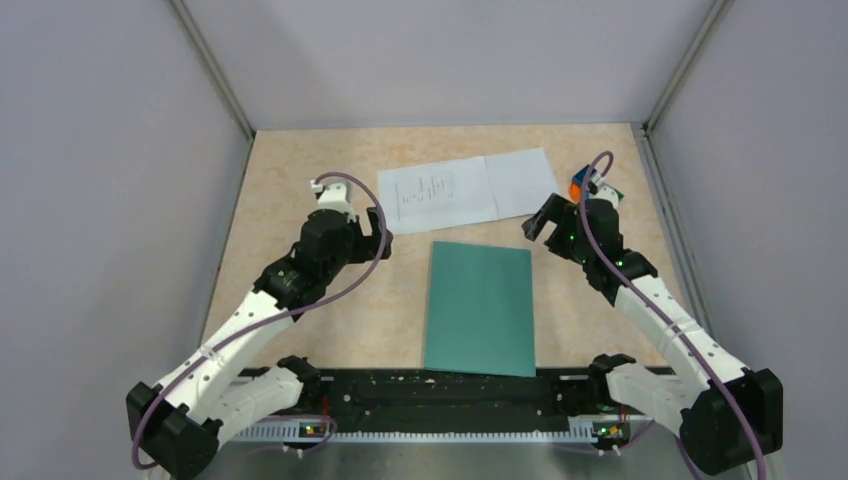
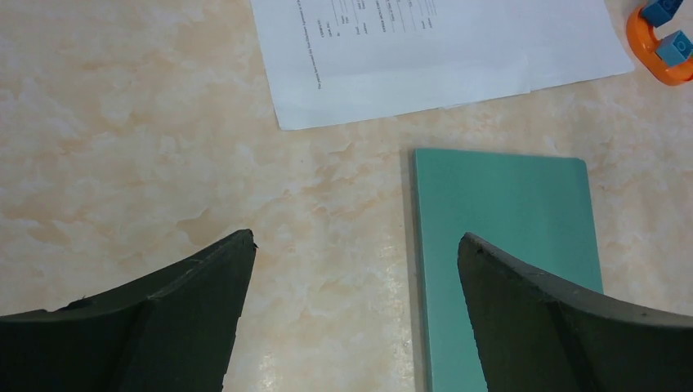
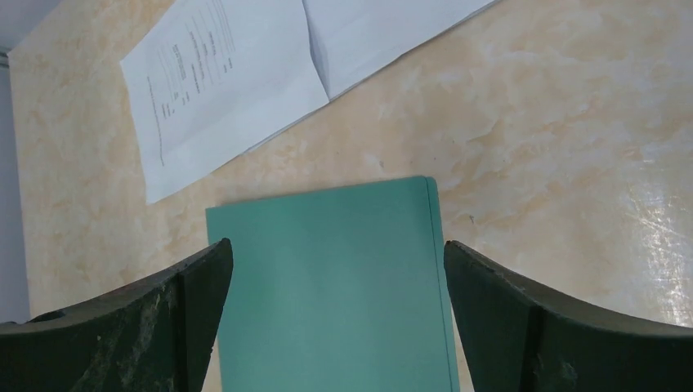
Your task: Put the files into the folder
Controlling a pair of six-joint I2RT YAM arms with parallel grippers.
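The teal-green folder [image 1: 479, 307] lies closed and flat in the middle of the table; it also shows in the left wrist view [image 2: 511, 237] and the right wrist view [image 3: 327, 286]. Behind it lie two white sheets side by side: the printed one [image 1: 437, 194] on the left, the nearly blank one [image 1: 520, 181] on the right, overlapping a little. My left gripper [image 1: 375, 238] is open and empty, left of the folder's far corner. My right gripper [image 1: 537, 222] is open and empty, above the folder's far right corner. Both grippers hover apart from the folder.
A small orange and blue horseshoe toy [image 1: 583, 187] sits at the back right, just behind my right wrist; it shows in the left wrist view [image 2: 660, 42]. Grey walls close the table on three sides. A black rail [image 1: 440, 395] runs along the near edge.
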